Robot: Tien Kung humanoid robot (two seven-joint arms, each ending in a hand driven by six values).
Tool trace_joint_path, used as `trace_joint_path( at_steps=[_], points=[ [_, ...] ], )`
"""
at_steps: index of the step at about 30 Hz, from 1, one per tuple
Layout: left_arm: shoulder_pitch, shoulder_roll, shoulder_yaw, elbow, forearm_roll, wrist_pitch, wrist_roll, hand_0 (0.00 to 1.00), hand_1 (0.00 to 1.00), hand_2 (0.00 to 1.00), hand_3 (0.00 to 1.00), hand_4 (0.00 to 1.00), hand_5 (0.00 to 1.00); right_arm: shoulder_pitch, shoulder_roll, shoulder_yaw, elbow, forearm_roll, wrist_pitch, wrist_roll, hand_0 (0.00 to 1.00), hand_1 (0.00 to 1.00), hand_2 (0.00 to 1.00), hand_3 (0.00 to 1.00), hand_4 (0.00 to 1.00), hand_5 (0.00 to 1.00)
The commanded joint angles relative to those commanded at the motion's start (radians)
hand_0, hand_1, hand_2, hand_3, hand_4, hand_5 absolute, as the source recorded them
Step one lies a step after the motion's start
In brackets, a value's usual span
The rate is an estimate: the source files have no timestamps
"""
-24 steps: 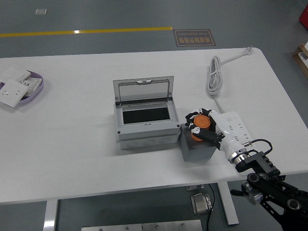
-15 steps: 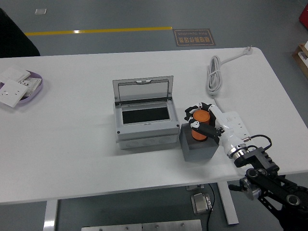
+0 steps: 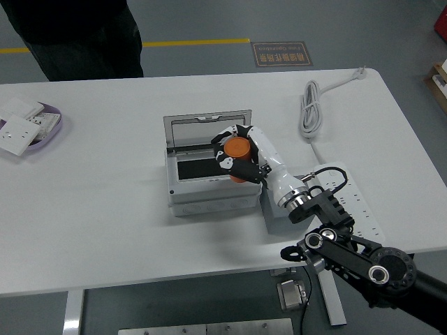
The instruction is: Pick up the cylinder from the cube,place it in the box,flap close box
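Observation:
My right hand [image 3: 234, 153] is shut on the orange cylinder [image 3: 237, 149] and holds it over the right part of the open grey box [image 3: 209, 188]. The box's clear lid [image 3: 207, 130] stands open at the back, and its dark inside [image 3: 202, 169] shows to the left of the hand. The dark grey cube [image 3: 274, 218] stands right of the box, mostly hidden by my forearm. My left hand is not in view.
A white power strip [image 3: 356, 206] with a coiled white cable [image 3: 311, 108] lies on the right. A purple dish of white switch plates [image 3: 28, 125] sits at the far left. A person in dark clothes [image 3: 84, 31] stands at the far left side.
My right hand has lifted the cylinder off the cube and carried it left and back, over the box. A person has stepped into view at the top left.

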Motion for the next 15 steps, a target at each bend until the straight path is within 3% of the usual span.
trace_joint_path(
  at_steps=[3, 4, 9, 15],
  points=[
    [-0.001, 0.003, 0.004, 0.000, -0.004, 0.000, 0.000, 0.629, 0.647, 0.625, 0.668, 0.722, 0.253, 0.066, 0.054, -0.063, -0.011, -0.088, -0.007, -0.078, 0.339, 0.303, 0.321, 0.210, 0.002, 0.002],
    [-0.001, 0.005, 0.006, 0.000, -0.006, 0.000, 0.000, 0.629, 0.647, 0.625, 0.668, 0.722, 0.253, 0.089, 0.073, -0.085, -0.014, -0.117, -0.009, -0.104, 0.192, 0.202, 0.259, 0.195, 0.002, 0.002],
    [-0.003, 0.012, 0.009, 0.001, -0.010, 0.001, -0.001, 0.629, 0.647, 0.625, 0.668, 0.722, 0.253, 0.193, 0.149, -0.178, -0.040, -0.264, 0.003, -0.229, 0.192, 0.202, 0.259, 0.195, 0.002, 0.002],
    [-0.005, 0.016, 0.010, 0.001, -0.012, 0.001, -0.002, 0.629, 0.647, 0.625, 0.668, 0.722, 0.253, 0.276, 0.199, -0.243, -0.088, -0.434, 0.047, -0.357, 0.172, 0.189, 0.253, 0.196, 0.002, 0.002]
  ],
)
